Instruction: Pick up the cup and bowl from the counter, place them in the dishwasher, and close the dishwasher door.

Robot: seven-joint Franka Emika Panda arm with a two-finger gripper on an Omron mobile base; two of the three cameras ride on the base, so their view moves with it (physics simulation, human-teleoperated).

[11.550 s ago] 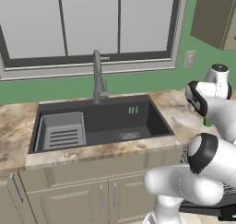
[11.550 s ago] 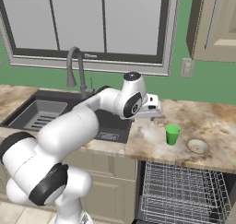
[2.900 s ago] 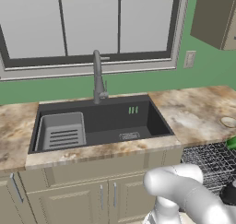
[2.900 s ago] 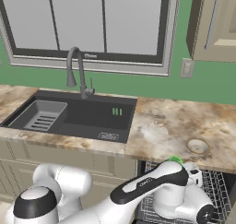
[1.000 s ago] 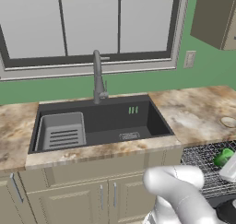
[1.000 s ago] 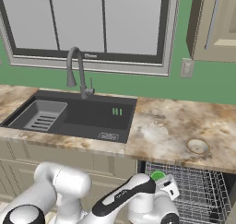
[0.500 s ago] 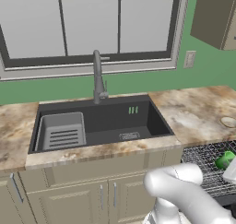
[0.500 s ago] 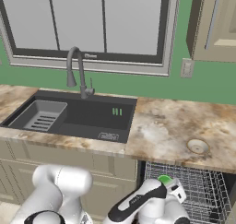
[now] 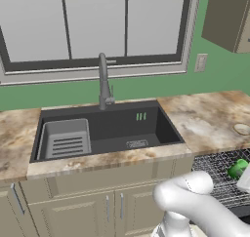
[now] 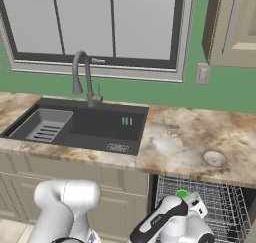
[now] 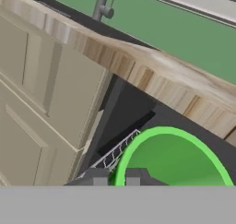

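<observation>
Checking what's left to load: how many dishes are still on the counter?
1: the bowl sits on the counter, right of the sink. The cup is already over the dishwasher rack, held in the shut gripper.

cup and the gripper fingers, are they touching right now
Touching. In the hand view the two dark fingers pinch the rim of the green cup, one on each side of its wall, with no gap, above the dishwasher rack.

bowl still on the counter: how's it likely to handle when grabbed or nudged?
The bowl looks small and shallow, so it is probably light and rigid. Its low, wide shape makes tipping unlikely. On the smooth stone counter it may slide if nudged, and its low rim probably leaves little to pinch.
</observation>
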